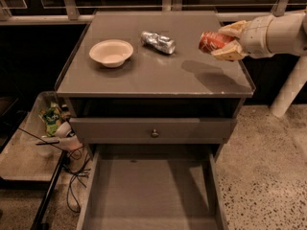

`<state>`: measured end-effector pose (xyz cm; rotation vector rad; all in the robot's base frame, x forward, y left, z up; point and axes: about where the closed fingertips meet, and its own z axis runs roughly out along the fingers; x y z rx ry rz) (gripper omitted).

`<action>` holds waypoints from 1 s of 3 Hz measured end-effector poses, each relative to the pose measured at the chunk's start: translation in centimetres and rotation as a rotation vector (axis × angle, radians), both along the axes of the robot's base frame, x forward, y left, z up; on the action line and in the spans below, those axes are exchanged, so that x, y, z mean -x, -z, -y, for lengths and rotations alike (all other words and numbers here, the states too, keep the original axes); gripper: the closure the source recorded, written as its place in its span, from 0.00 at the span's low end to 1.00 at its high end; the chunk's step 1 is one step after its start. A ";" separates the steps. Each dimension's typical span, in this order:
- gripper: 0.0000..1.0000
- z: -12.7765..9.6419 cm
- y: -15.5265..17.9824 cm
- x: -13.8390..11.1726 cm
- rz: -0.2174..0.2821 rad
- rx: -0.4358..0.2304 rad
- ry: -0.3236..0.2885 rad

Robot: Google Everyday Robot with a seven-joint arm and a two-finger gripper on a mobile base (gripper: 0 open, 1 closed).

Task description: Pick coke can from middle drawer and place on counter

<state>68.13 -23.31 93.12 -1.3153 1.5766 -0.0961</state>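
Note:
The coke can (212,40), red-orange, lies on its side between the tan fingers (232,29) of my gripper (221,41). The gripper is shut on it and holds it in the air above the right part of the counter (144,71). The white arm reaches in from the right edge. The can's shadow falls on the counter below and a little left of it. The middle drawer (153,195) is pulled open at the bottom of the view, and its grey floor is bare.
A white bowl (111,52) sits on the counter's left. A crinkled silver can (158,41) lies at the back middle. A closed drawer front with a round knob (154,133) is above the open drawer. A low shelf with clutter (55,123) stands left.

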 end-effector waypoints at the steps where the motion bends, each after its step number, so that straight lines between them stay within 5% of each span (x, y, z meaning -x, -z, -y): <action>1: 1.00 0.0 0.8 -3.5 -0.040 -0.048 0.009; 3: 1.00 -3.7 2.4 -6.3 -0.153 -0.200 -0.070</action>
